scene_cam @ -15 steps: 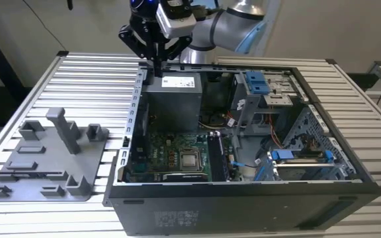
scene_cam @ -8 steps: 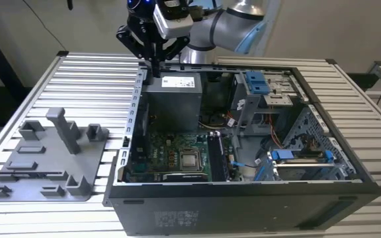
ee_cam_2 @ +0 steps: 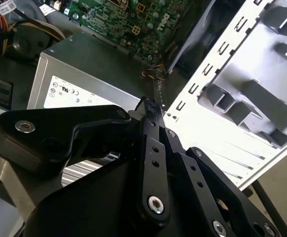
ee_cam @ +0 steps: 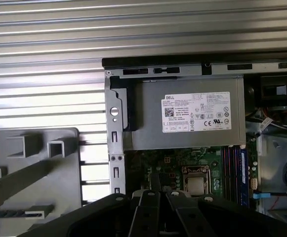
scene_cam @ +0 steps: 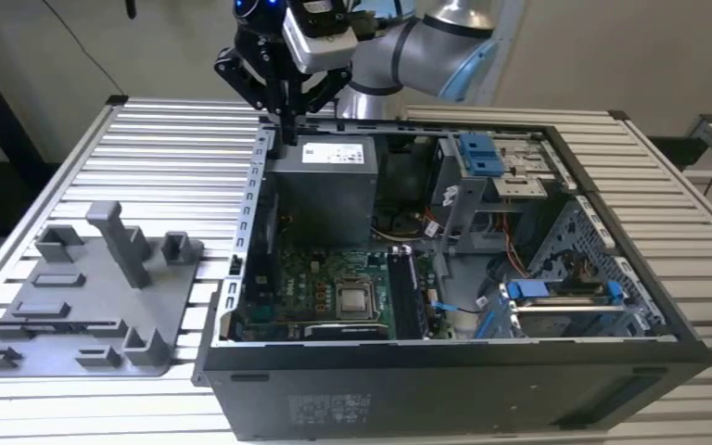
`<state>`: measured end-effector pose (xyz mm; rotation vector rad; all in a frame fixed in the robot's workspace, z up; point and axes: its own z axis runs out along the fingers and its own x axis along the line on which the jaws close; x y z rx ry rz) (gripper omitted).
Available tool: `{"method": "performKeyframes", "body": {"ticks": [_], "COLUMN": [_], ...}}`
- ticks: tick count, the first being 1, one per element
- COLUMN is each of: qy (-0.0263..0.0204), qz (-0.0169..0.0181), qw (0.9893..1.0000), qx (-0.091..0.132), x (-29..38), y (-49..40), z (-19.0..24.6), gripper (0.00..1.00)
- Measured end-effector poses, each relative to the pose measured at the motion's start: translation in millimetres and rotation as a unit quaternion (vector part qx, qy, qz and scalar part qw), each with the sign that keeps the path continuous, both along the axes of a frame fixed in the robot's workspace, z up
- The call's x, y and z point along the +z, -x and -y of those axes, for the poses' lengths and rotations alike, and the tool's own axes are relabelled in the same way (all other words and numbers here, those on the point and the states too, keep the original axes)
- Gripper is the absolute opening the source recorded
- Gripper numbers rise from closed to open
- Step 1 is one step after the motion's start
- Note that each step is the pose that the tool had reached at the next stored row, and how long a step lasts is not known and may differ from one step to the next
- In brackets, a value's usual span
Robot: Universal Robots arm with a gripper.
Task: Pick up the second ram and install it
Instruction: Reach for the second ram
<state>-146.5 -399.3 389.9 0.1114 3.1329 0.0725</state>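
Nearest stands the black steel computer case [scene_cam: 455, 394], its open side facing up. Inside, on the square green motherboard [scene_cam: 319, 278], the second ram [ee_cam: 241, 170] is, as far as I can judge, the slim dark stick with a bluish face. It stands on edge in the slots just to the exterior view's right of the silver processor socket [scene_cam: 356, 300]. Whether it sits fully home is too small to tell.

To the exterior view's left lies the grey plastic tray with upright blocks [scene_cam: 34, 366].

Farther back, the black gripper [scene_cam: 289, 116] hangs over the case's far left corner, beside the grey boxy power supply [scene_cam: 325, 185]. Its fingers [ee_cam_2: 153, 148] are pressed together on nothing.

The risk I see is that a straight descent from here would strike the sheet-metal rim. A half-seated stick could also tilt loose.
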Motion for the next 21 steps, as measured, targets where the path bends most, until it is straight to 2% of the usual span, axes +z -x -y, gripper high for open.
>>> {"method": "performKeyframes", "body": {"ticks": [11, 16, 21], "qy": [0.0000, 0.0000, 0.0000], "qz": [0.0000, 0.0000, 0.0000], "qw": [1.0000, 1.0000, 1.0000], "qx": [0.000, 0.000, 0.000], "x": [0.0, 0.0, 0.0], "y": [3.1, 10.7, 23.1], "z": [0.0, 0.0, 0.0], "gripper": [0.11, 0.11, 0.11]}}
